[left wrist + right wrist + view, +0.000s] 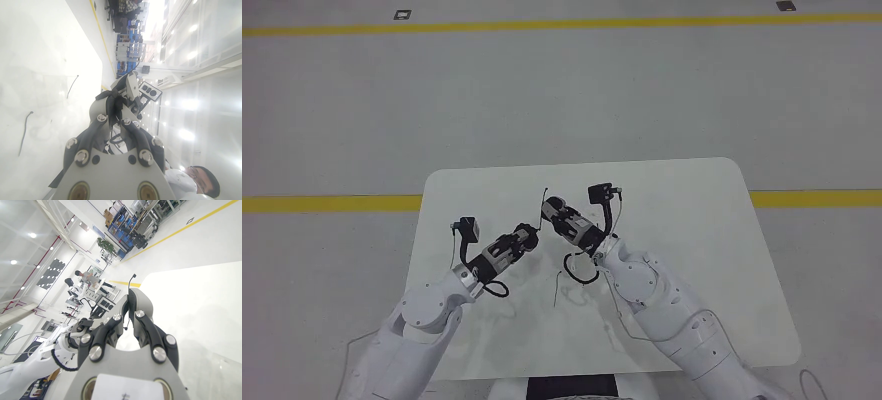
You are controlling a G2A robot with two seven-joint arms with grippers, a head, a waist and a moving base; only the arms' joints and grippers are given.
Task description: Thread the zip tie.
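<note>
Over the white table, thin black zip tie is pinched, unlooped, by right gripper; left gripper fingers are closed. Threading judged not yet done.

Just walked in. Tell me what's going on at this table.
A two-armed robot is working on threading a zip tie. Its right claw is shut on a black zip tie, whose head sticks out past the fingertips. The held tie is straight, not yet threaded. The left claw is shut, close beside the right one above the white table. A loose zip tie and a second loose tie lie on the table.
</note>
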